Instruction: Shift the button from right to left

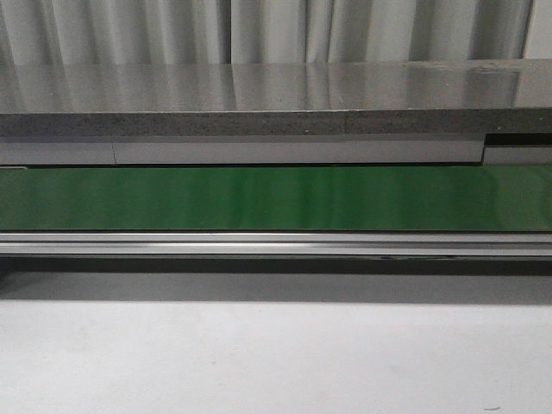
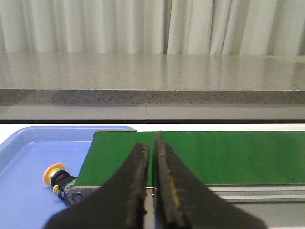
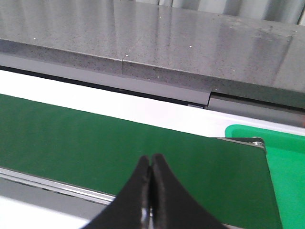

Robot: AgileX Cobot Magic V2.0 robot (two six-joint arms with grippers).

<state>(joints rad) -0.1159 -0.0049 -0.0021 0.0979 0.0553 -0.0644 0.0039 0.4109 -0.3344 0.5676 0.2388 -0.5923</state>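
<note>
While the button lay on its side in the blue tray beside the green belt, both the left gripper and right gripper hung pressed together, empty; the transfer looked complete, and only retreat seemed left.

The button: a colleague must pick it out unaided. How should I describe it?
Follow the green belt to its end over the blue tray. The button lies there on its side by the belt's end roller: an orange-yellow round cap on a black body, the tray's only visible item.
</note>
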